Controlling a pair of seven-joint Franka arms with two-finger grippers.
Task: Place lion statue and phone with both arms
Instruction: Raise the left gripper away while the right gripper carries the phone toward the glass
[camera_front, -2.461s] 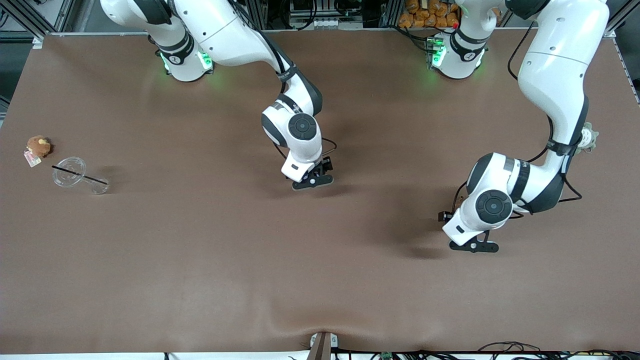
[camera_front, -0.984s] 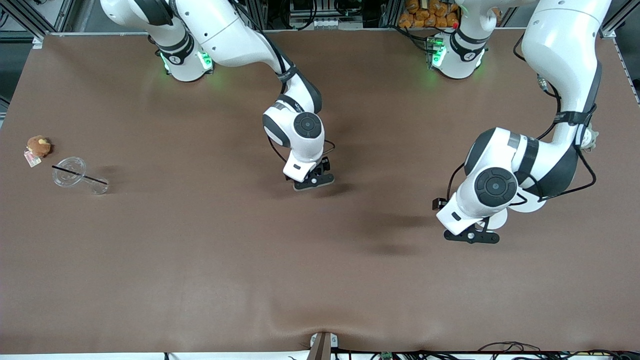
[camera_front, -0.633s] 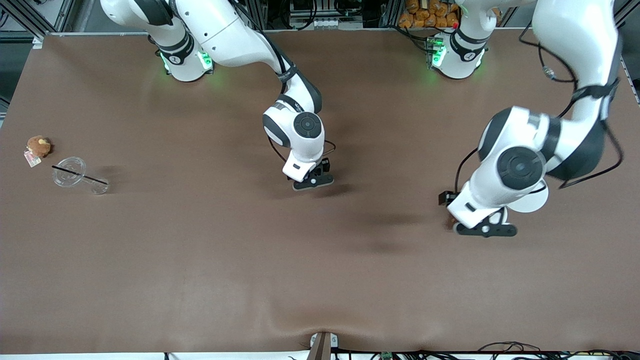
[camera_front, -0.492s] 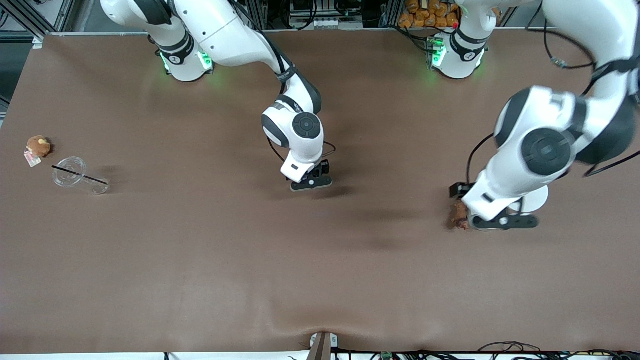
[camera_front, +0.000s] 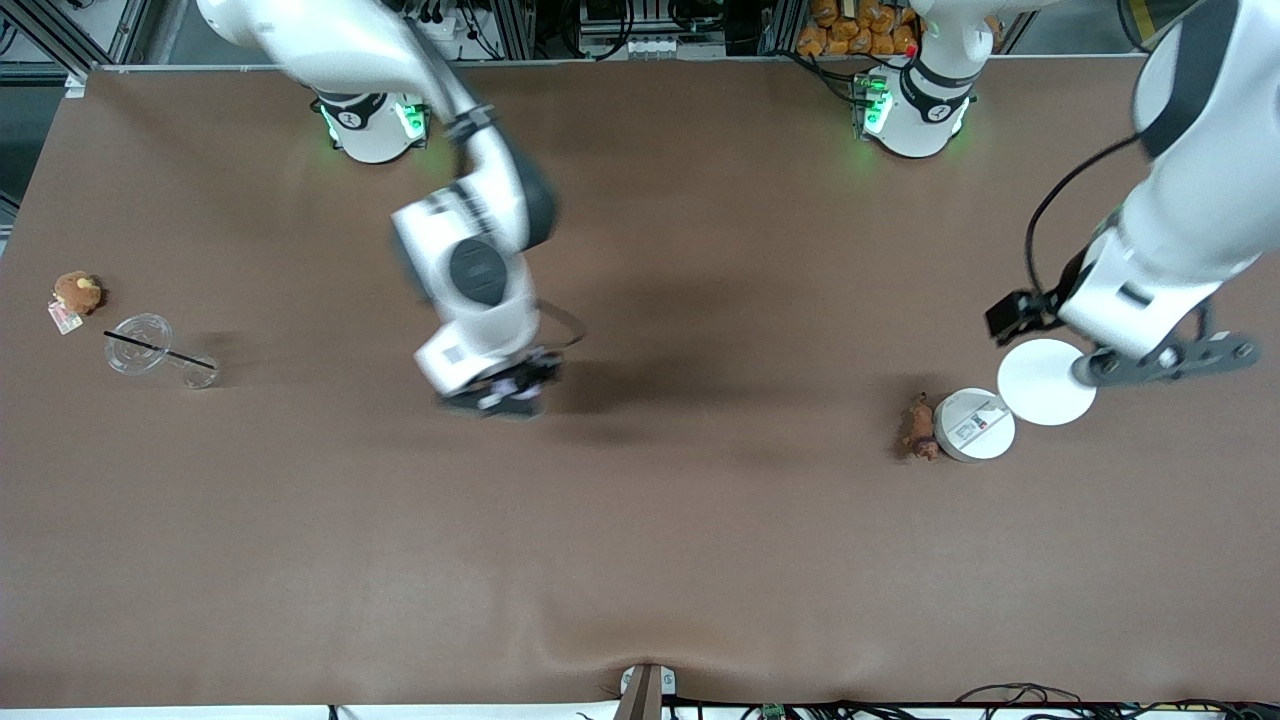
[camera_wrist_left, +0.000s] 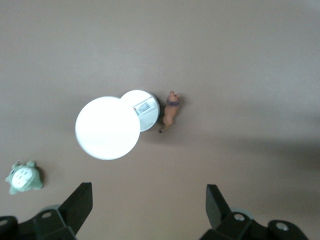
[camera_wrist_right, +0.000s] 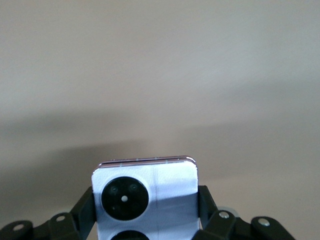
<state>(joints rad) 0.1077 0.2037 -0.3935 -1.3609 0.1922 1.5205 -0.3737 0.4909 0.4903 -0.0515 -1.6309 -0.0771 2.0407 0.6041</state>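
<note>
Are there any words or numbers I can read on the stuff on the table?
No text here can be read.
Sticker on the small white round container: print too small to read.
Tag beside the brown plush: too small to read.
Phone and lion statue: no writing visible.

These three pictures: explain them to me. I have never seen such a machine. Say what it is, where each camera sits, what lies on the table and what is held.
Two white robot arms work at a brown table. One picture looks down from a high camera facing them; each of the others comes from a camera on one arm's wrist. The right claw is shut on the phone. The left claw is open and empty, above the lion statue, which lies beside two white discs. A green plush lies nearby. At the right arm's end lie a brown plush and a clear cup.
</note>
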